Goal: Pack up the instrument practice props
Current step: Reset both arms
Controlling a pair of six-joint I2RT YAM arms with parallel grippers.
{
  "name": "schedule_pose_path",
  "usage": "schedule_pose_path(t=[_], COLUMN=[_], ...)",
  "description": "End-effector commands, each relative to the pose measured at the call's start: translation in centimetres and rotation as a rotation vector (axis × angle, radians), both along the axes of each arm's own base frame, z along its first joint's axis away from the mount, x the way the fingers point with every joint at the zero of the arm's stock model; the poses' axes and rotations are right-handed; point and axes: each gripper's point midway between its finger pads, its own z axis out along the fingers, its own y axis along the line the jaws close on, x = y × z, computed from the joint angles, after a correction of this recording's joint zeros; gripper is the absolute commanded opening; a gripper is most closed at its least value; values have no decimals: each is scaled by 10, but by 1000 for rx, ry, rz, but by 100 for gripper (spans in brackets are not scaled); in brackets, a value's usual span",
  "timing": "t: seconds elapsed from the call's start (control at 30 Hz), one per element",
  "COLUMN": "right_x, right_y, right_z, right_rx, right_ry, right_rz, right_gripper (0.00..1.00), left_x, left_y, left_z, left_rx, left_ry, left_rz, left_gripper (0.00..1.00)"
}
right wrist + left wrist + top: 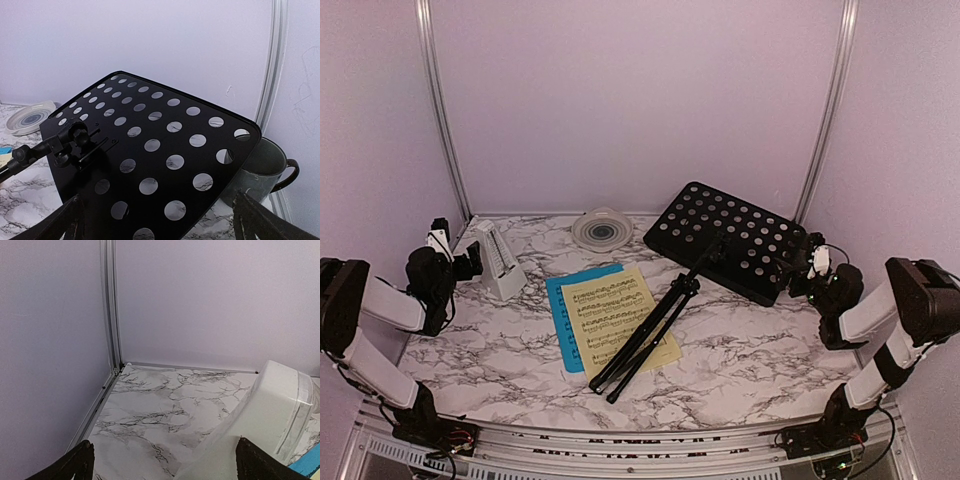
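Marble table shows my stand lying centre-right over the sheets, metronome at left by my left gripper, both claws spread and empty, so I judge grasping comes next.

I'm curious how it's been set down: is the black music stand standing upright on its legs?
No, the music stand lies flat on the table, its folded legs across the yellow sheet music.

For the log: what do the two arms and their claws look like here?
Both arms have white tubular links joined by bulky black joint housings, with thin black cables at their bases. The left claw and right claw carry small white wrist parts. In the wrist views, the fingers are dark and tapered.
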Motion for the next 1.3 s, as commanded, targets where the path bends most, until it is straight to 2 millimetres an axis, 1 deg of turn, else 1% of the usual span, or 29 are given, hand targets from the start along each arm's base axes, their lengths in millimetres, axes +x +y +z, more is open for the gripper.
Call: schedule_pose_path(t=[0.0, 0.7, 0.8, 0.87, 1.27], right_x=[5, 7, 7, 8, 8], right_y=[-6, -6, -7, -11, -11], right_z=[4, 3, 3, 3, 3], right_rx=[12, 6, 7, 14, 15], right_ry=[-10, -1, -4, -1, -1], right_rz=[-24, -39, -45, -71, -73], right_gripper=[100, 100, 100, 100, 100], left_x=[3, 3, 3, 3, 3], left_y=[0, 0, 0, 0, 0], left_z=[4, 4, 4, 4, 4], left_rx=[0, 0, 1, 1, 1], left_ry=[-7, -8, -8, -8, -8], left_rz=[-5, -4, -5, -5, -4], left_gripper=[100, 100, 100, 100, 100])
